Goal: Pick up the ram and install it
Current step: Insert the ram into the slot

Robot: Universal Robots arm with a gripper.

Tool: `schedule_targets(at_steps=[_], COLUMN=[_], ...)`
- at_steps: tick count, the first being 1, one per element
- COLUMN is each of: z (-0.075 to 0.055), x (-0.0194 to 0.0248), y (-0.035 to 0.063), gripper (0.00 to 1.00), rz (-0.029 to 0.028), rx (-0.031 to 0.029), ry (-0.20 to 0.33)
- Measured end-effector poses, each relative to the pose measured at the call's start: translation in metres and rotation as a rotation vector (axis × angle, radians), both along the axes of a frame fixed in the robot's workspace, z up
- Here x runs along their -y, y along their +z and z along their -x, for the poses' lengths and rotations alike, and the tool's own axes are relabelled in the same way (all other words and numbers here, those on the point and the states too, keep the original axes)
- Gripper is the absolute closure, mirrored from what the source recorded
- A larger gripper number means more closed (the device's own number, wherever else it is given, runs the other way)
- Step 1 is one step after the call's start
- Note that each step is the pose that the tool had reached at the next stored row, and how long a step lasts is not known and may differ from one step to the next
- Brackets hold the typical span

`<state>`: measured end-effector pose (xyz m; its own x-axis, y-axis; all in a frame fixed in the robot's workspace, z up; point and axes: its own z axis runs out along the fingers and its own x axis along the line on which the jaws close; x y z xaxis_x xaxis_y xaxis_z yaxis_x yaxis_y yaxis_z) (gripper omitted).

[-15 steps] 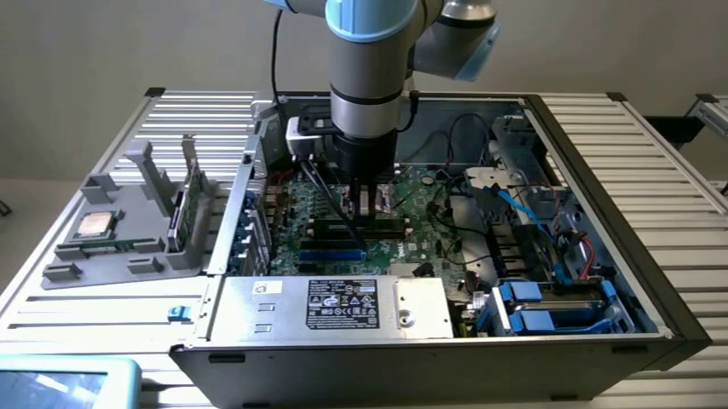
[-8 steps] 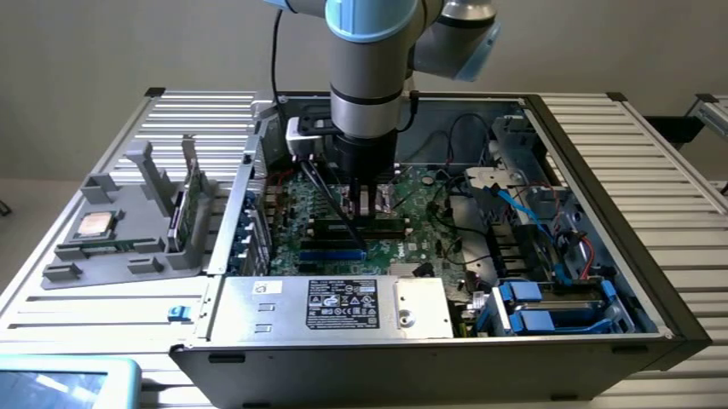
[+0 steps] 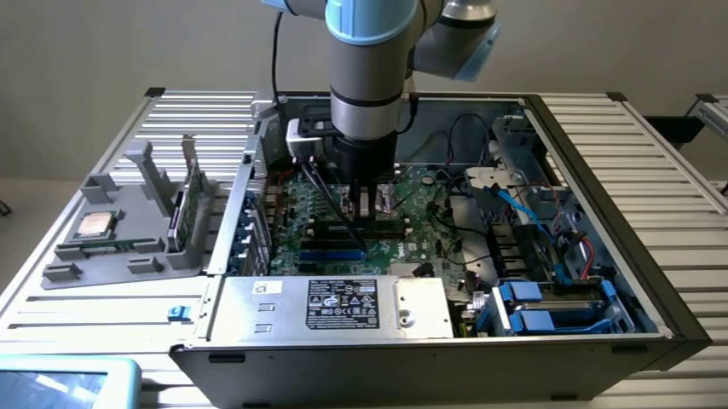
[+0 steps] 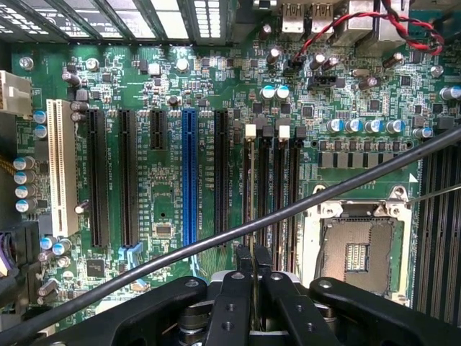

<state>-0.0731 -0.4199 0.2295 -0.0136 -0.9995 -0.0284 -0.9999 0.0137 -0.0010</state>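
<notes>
My gripper [image 3: 373, 209] hangs straight down inside the open computer case, low over the green motherboard [image 4: 166, 209]. Its two dark fingers [image 4: 243, 261] stand almost together, shut on the ram [image 4: 253, 254], which is seen edge-on as a thin strip between them. The gripper [image 4: 253, 263] sits right over the row of black memory slots [image 4: 277, 194] with white latches, in line with the slot nearest the long expansion slots. How far the ram sits in the slot is hidden by the fingers.
A black cable [image 4: 302, 205] crosses in front of the slots. The empty processor socket [image 4: 356, 252] lies beside them, and a blue slot [image 4: 189, 173] on the other side. A grey holder [image 3: 114, 230] with a silver chip [image 3: 91, 224] stands at the exterior view's left.
</notes>
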Motion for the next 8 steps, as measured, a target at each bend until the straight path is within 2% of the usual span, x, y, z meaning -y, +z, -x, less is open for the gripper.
schedule_targets(at_steps=[8], z=[0.0000], x=[-0.0001], y=[-0.0017], gripper=[0.89], rz=[-0.0002], rx=[0.0001], ry=[0.000])
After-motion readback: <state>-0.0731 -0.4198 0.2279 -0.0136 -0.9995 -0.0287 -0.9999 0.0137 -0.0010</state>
